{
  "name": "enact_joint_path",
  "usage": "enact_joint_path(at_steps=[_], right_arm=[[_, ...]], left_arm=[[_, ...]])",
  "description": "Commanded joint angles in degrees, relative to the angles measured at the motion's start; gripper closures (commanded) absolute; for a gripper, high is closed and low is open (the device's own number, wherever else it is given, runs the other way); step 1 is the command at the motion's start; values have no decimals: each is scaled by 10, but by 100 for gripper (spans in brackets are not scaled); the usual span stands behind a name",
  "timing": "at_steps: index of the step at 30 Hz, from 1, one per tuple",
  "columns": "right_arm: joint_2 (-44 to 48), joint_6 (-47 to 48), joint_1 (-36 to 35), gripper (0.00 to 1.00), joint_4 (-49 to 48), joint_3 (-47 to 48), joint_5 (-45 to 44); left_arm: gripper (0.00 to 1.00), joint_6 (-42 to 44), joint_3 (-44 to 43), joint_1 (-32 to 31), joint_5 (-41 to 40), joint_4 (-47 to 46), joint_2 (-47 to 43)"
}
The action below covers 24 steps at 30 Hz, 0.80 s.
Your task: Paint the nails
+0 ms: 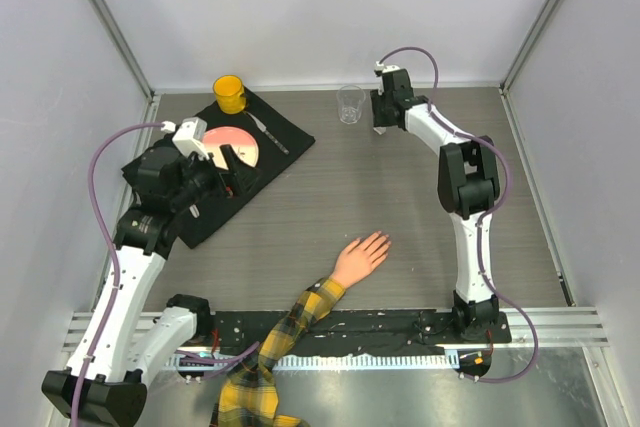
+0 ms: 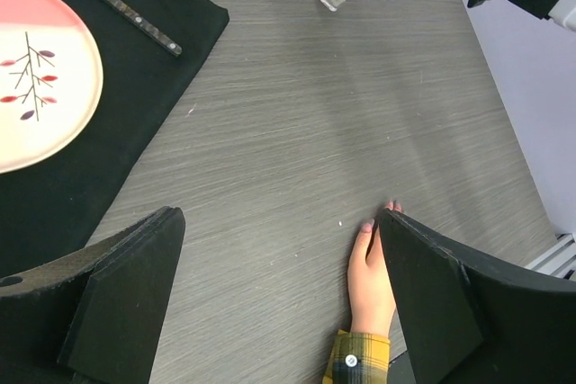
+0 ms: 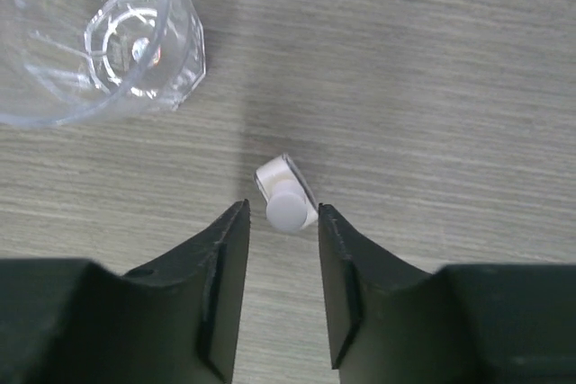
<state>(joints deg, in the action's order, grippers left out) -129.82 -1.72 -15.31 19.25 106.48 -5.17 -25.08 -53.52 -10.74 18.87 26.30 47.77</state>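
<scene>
The peach mannequin hand [image 1: 360, 259] lies flat on the table, fingers pointing up-right, on an arm in a yellow-black plaid sleeve [image 1: 298, 323]. In the left wrist view the hand [image 2: 369, 278] lies beside the right finger, with the nails [image 2: 367, 225] at its tips. My left gripper [image 2: 280, 214] is open and empty, above the black mat's edge [image 1: 235, 172]. My right gripper [image 3: 283, 213] is open at the far side of the table [image 1: 381, 129]. Its fingertips stand on either side of the white cap of a small clear bottle [image 3: 286, 207] standing on the table.
A clear glass [image 1: 349, 104] stands just left of the right gripper and shows in the right wrist view [image 3: 90, 33]. A black mat [image 1: 280, 132] at the back left holds a pink-white plate [image 1: 245, 142], a knife [image 2: 135, 15] and a yellow cup [image 1: 230, 94].
</scene>
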Motion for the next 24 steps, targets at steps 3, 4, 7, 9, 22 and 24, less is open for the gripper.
enact_joint_path(at_steps=[3,4,7,9,22,24], right_arm=[[-14,2,-2,64,-23,54,-3],[-17,2,-2,65,-20,56,-2],[-24,4,-2,72,-15,65,-4],[-28,6,-2,77,-11,69,-5],[223,-67,-76,99,92,-96,-32],[271,-89,-94,99,109,-154,-4]], left_arm=[[7,-1,1,1,17,-28,-1],[7,-1,2,1,17,-28,0],[7,-3,3,2,20,-24,-3],[8,-5,3,1,21,-21,-5],[14,-2,25,-34,162,-120,57],[18,39,-7,-67,170,-106,101]])
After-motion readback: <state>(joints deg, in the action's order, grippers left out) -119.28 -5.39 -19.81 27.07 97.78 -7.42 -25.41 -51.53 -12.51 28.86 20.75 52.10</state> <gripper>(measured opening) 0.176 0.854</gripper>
